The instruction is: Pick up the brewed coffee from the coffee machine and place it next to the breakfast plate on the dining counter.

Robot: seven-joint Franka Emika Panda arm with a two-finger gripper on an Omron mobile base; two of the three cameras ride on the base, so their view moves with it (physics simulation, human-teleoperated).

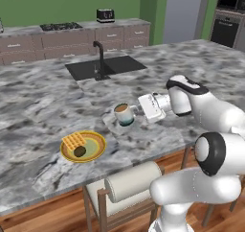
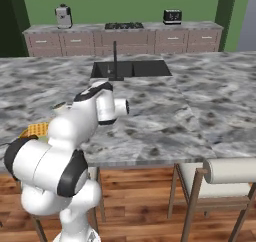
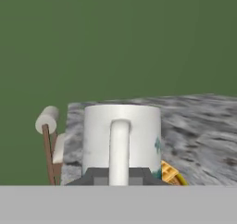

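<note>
The two-finger gripper (image 1: 138, 109) was clenched on the white, teal-based coffee mug (image 1: 125, 114), held upright beside the round yellow waffle plate (image 1: 83, 146) on the veined marble counter (image 1: 43, 97).

mug (image 1: 125, 114) right of breakfast plate (image 1: 94, 151), on dining counter (image 1: 43, 101)

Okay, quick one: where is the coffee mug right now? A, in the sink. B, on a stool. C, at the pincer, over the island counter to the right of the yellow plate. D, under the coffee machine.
C: the coffee mug sits at the tip of the pincer, over the marble counter, apart from the yellow plate.
</note>
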